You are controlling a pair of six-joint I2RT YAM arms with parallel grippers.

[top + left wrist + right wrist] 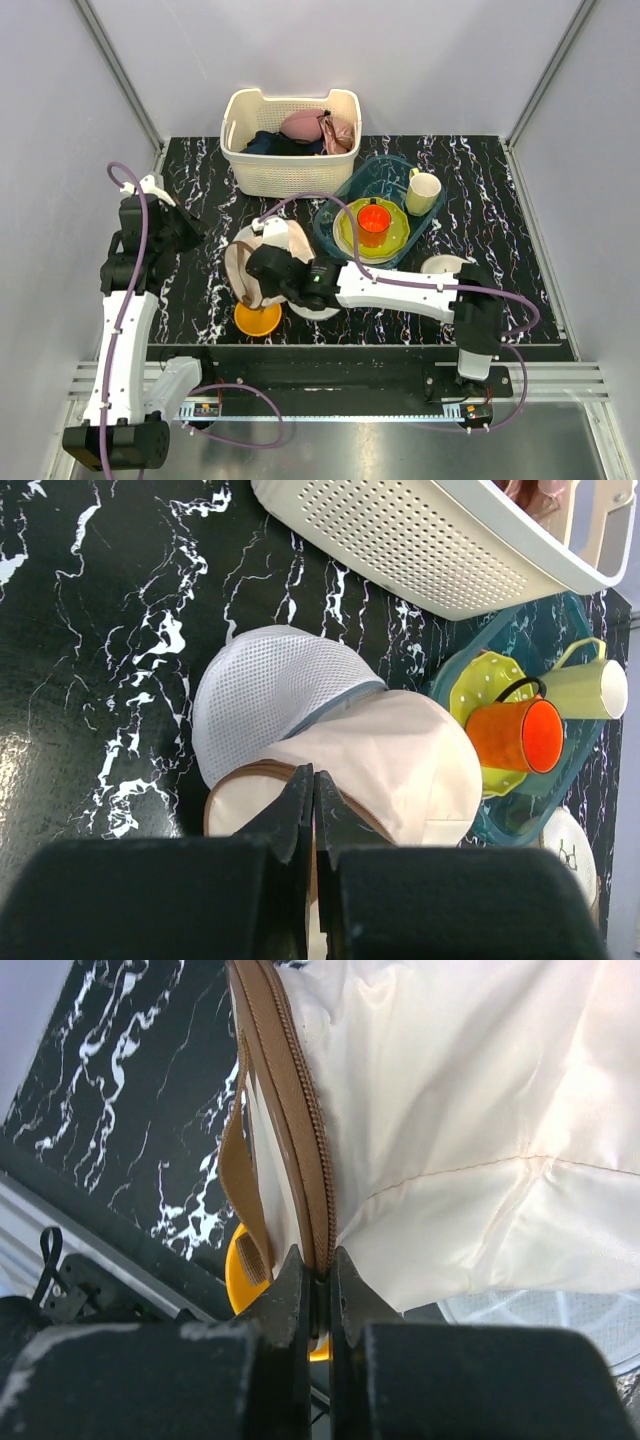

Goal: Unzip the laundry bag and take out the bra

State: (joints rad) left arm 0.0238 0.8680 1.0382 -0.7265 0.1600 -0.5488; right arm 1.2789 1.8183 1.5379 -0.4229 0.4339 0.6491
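Top view: the cream laundry bag [238, 272] sits mid-tabletop [200, 295]. The right hand [258, 278] is on it and the left hand [195, 228] hangs apart.

Left wrist: that hand is closed on nothing.

Right wrist: the hand pinches the brown zipper [300, 1140], whose visible teeth are meshed. Unzipping looks barely begun, and no bra is out.

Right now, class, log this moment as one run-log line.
task: unzip bag | right claw: shut on zipper | left claw: shut, empty | zipper: zipped above claw
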